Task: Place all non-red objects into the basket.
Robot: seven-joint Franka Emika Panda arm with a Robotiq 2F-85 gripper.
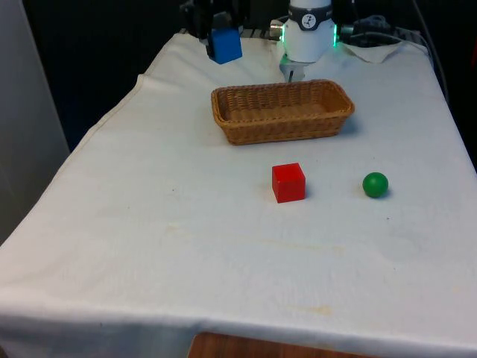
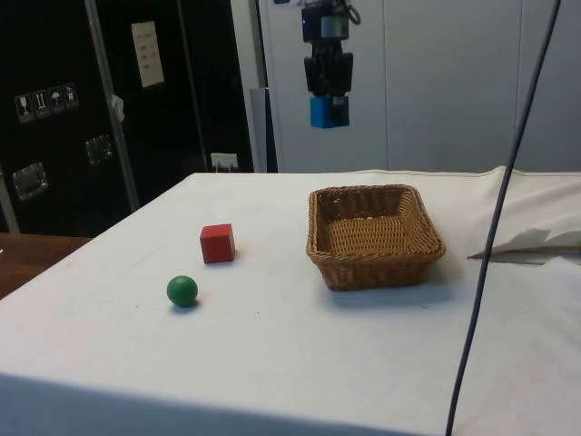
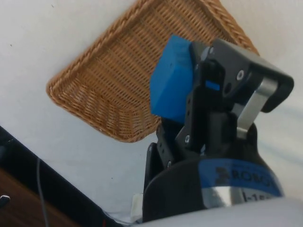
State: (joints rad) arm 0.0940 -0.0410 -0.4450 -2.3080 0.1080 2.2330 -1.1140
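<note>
Gripper [image 2: 329, 107] clamped on blue cube [image 2: 328, 112], held high in the air above the table, wicker basket [image 2: 374, 234] below it in the wrist view. Basket holds nothing. Red cube [image 1: 288, 182] and green ball [image 1: 375, 184] sit on the cloth [image 1: 149, 224], apart, near the basket.

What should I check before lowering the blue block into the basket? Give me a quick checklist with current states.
1. Grip: gripper shut on the blue block, held high: ok.
2. Basket interior free of objects: ok.
3. Block centred over the basket: cannot tell; the wrist view shows basket beneath, the side view suggests offset.
4. Red cube on the cloth, outside the basket: ok.
5. Green ball not in the basket: ok.
</note>
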